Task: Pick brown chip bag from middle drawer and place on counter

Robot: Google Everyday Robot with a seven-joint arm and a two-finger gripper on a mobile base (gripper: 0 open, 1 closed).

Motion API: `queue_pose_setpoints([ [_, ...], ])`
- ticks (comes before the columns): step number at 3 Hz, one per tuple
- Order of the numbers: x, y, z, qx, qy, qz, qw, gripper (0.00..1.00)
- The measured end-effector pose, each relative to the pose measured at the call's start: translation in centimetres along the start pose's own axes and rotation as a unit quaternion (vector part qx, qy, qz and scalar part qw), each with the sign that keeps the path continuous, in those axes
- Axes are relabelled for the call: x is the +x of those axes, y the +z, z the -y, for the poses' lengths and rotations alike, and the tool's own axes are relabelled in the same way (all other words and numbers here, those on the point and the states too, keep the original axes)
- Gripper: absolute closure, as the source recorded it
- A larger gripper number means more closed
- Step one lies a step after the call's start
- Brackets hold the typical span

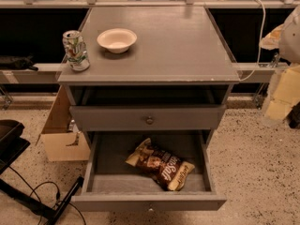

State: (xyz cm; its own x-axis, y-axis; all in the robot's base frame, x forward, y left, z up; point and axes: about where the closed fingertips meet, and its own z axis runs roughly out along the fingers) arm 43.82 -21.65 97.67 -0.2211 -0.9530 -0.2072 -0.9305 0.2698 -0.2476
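Note:
The brown chip bag lies flat in the open middle drawer, slanted, a little right of the drawer's centre, with its cream ends to the upper left and lower right. The drawer is pulled out towards me. The counter is the cabinet's grey top above it. My gripper shows as a pale shape at the right edge of the view, beside the cabinet at about counter height, well away from the bag and the drawer.
A white bowl and a soda can stand on the left part of the counter. A closed drawer front with a round knob sits above the open drawer. A cardboard box and cables lie on the floor at the left.

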Motion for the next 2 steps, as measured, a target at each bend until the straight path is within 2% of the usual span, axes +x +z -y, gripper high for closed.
queue_pose_setpoints([
  [1, 0.0, 0.0, 0.0, 0.000, 0.000, 0.000, 1.0000, 0.00],
  [2, 0.7, 2.0, -0.6, -0.002, 0.011, 0.000, 0.9999, 0.00],
])
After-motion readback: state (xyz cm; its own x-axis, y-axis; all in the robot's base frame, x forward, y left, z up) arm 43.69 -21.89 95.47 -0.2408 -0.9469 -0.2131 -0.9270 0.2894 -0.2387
